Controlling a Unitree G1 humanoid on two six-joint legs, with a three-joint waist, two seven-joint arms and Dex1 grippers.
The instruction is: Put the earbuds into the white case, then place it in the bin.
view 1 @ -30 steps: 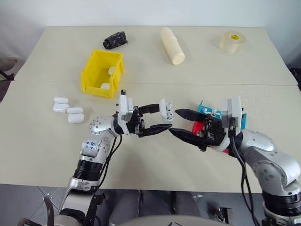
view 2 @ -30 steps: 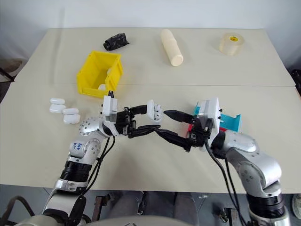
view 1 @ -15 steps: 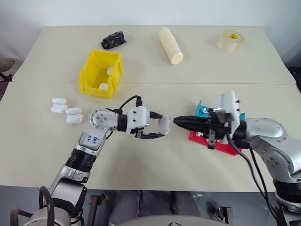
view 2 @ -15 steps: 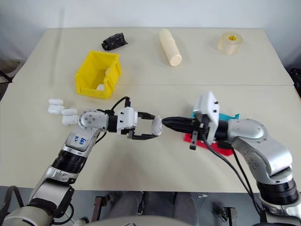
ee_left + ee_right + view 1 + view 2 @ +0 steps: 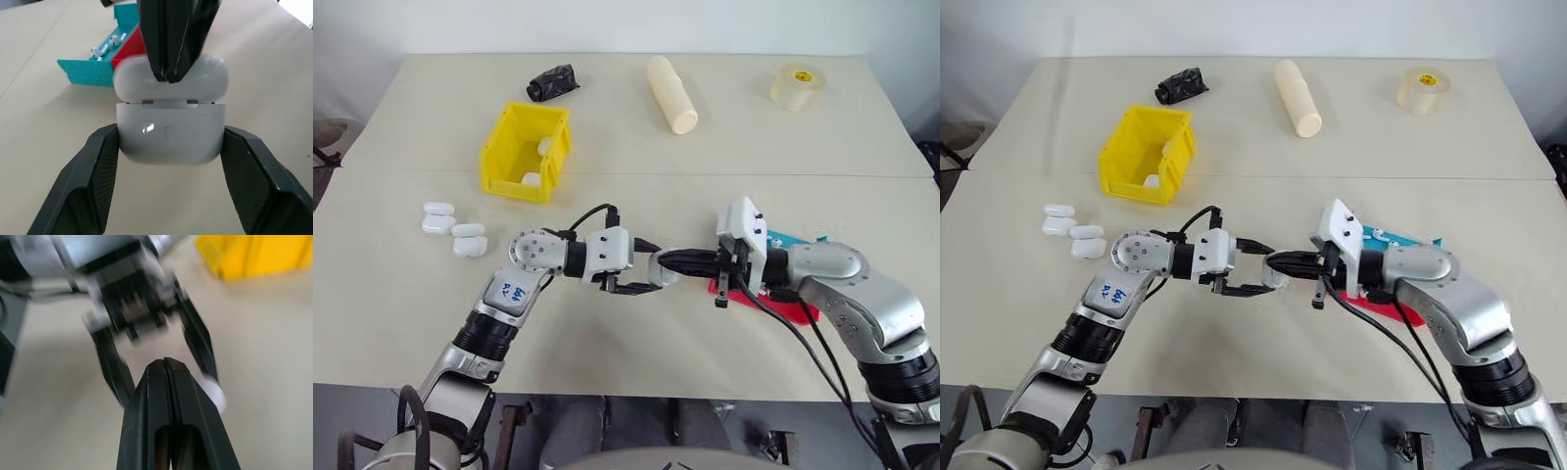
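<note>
Pale beige tabletop, and the action sits mid-table toward the near edge: the left gripper [image 5: 168,147] clamps the white case [image 5: 170,134] by its sides, lid [image 5: 171,78] hinged up. Right gripper [image 5: 674,260], fingers pressed together, pokes its tips at the open lid. Earbuds [image 5: 105,45] lie in the teal tray [image 5: 100,68] beside the red tray [image 5: 773,302], toward the right edge. Yellow bin [image 5: 527,152] waits near the far-left corner, spare cases [image 5: 452,229] near the left edge. Lid-closing step, I'd say; no bud is pinched. Next likely calls for shutting the lid, then carrying to the bin.
</note>
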